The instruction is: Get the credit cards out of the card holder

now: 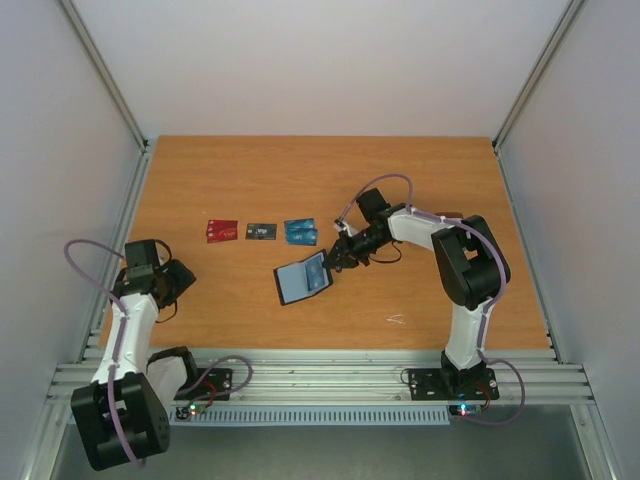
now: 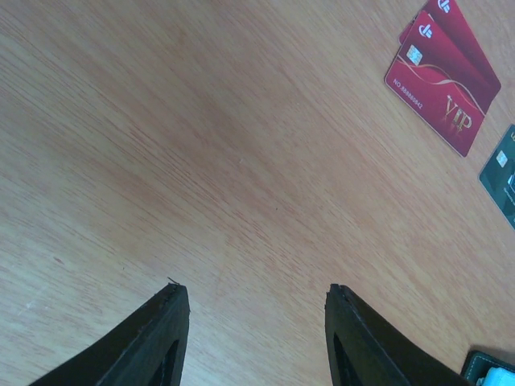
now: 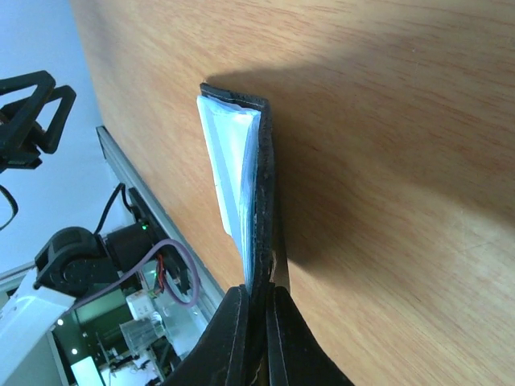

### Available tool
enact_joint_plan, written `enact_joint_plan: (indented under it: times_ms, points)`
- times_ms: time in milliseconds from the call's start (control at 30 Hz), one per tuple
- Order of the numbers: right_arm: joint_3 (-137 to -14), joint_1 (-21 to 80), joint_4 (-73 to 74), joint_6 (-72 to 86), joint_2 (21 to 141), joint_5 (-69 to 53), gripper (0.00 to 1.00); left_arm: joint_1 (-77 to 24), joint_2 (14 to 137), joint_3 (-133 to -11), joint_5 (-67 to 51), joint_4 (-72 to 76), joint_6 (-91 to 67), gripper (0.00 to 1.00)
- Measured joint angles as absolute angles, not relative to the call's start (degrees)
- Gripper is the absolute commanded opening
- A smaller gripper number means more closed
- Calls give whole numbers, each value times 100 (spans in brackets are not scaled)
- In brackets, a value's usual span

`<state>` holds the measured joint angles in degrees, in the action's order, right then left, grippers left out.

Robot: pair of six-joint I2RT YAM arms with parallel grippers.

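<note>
Where the right gripper (image 1: 333, 262) meets the card holder (image 1: 300, 281), we find its jaws closed tight on the holder's right-hand edge. The right wrist view shows both fingers (image 3: 229, 338) pressed against the black rim, with the pale pockets fanning open beyond them. The holder lies open near the middle of the table (image 1: 430, 170). A blue card (image 1: 315, 271) shows in its pocket just beside the gripper. We cannot tell whether that card is also caught in the pinch.

In a row just beyond the holder lie the red cards (image 1: 222, 231), a black card (image 1: 261, 232) and the blue cards (image 1: 300, 232), each group apart from the next. We note bare wood beyond the row, to the right of the right arm, and between the holder and the rail (image 1: 320, 372) at the near edge.

The left gripper (image 1: 175, 280) hangs near the table's left edge, well apart from the holder. Its jaws are partly open and hold nothing, and only wood shows between its fingers (image 2: 153, 338).

In the left wrist view the black card is cut off by the frame's right edge, and one red card partly covers the other. In the right wrist view the holder appears edge-on, so its pocket contents cannot be read.
</note>
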<state>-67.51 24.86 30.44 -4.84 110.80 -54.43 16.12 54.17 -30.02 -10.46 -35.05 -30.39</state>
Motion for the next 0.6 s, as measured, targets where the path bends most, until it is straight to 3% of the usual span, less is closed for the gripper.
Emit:
enact_joint_plan:
  times_ms: [600]
  points:
    - [-6823,2486,3317,-646,11061,-5457,1,1612,5317,-2899,-1138,-3437,-3129,47]
